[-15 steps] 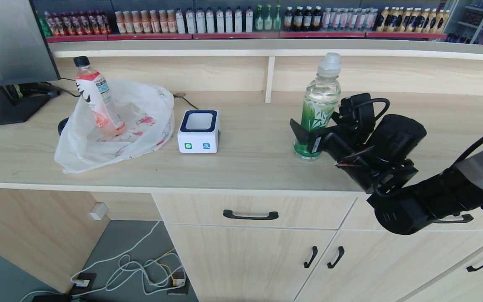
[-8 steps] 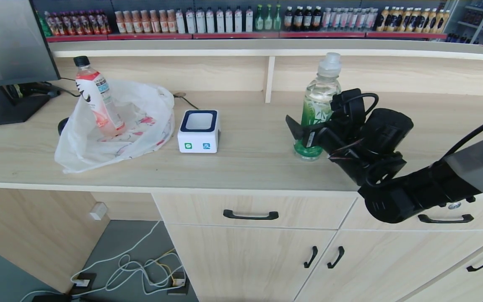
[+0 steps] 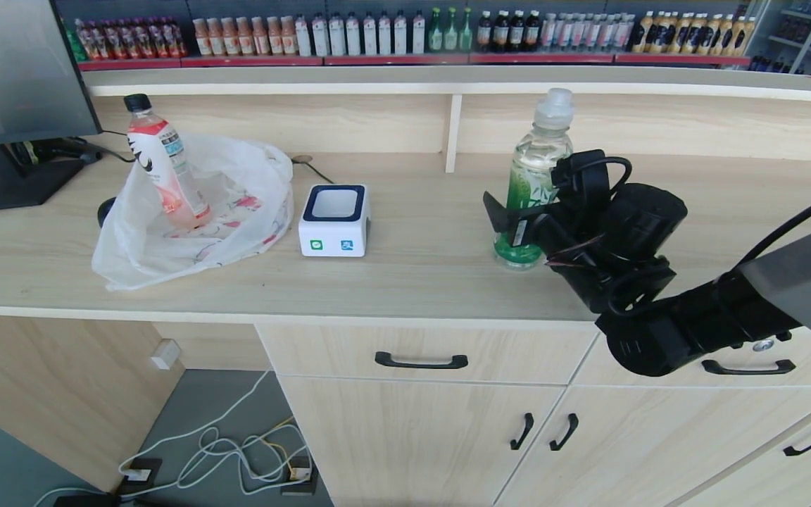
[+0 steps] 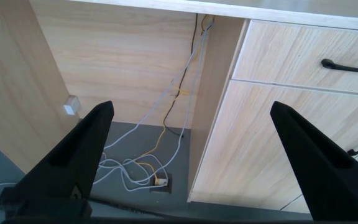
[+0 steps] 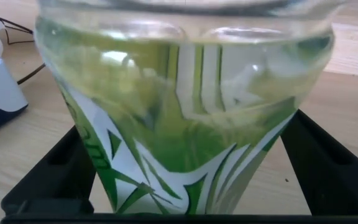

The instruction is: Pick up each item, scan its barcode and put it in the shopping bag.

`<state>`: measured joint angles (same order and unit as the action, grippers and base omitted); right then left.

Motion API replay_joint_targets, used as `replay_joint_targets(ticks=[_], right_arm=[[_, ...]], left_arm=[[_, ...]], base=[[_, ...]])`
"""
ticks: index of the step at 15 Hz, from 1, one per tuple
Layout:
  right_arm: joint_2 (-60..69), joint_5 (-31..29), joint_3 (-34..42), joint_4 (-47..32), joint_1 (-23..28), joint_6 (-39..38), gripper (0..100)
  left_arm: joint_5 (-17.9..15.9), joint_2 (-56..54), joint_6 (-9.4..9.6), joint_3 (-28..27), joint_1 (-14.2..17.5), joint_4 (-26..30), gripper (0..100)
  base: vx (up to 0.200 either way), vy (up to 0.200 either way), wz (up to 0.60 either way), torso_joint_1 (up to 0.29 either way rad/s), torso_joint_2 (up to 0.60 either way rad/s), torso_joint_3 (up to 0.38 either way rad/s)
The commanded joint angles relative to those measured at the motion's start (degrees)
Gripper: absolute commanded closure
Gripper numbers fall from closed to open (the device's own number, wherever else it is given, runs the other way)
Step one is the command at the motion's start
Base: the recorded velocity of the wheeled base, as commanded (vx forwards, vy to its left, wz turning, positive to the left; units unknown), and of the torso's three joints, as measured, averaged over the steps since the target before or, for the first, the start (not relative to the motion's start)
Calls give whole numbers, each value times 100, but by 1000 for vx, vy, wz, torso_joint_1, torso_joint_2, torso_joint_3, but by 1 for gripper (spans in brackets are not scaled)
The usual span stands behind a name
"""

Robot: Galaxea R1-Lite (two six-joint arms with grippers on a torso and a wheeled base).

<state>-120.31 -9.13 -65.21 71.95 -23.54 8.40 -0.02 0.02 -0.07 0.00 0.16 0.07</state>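
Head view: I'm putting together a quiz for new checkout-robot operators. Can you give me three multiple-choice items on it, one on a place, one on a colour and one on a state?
1. Where is the pink drink bottle?
A. On the scanner
B. Inside the white plastic shopping bag
C. In the right pincer

2. What colour is the pink drink bottle's cap?
A. White
B. Green
C. Black

3. How is the green-labelled clear plastic bottle placed?
A. Upright on the light wooden counter
B. Lying on its side
C. Held above the scanner

Answers:
1. B, since the bag's folds wrap around the bottle's lower half.
2. C, since its top is dark against the pale wood behind.
3. A, since its base rests on the counter and its cap points up.
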Motion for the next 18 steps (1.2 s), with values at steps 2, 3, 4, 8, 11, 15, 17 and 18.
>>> replay_joint_targets(ticks=[2, 3, 4, 8, 11, 15, 17, 18], right_arm=[[34, -1, -1, 12, -19, 4, 0], [43, -1, -1, 12, -19, 4, 0], [51, -1, -10, 12, -19, 4, 0], [139, 8, -18, 3, -19, 21, 100], [236, 34, -18, -14, -10, 39, 100], [271, 43, -18, -14, -10, 39, 100], [271, 43, -97, -14, -10, 39, 100], [271, 43, -141, -23, -10, 39, 100]], left_arm=[[-6, -2, -1, 0, 2, 1, 0], [-6, -2, -1, 0, 2, 1, 0], [-6, -2, -1, 0, 2, 1, 0], [-6, -2, -1, 0, 2, -7, 0], [2, -2, -1, 0, 2, 1, 0], [2, -2, -1, 0, 2, 1, 0], [-6, -2, -1, 0, 2, 1, 0], [-6, -2, -1, 0, 2, 1, 0]], base=[[0, 0, 0, 0, 0, 0], [0, 0, 0, 0, 0, 0], [0, 0, 0, 0, 0, 0], [0, 0, 0, 0, 0, 0], [0, 0, 0, 0, 0, 0], [0, 0, 0, 0, 0, 0], [0, 0, 0, 0, 0, 0], [0, 0, 0, 0, 0, 0]])
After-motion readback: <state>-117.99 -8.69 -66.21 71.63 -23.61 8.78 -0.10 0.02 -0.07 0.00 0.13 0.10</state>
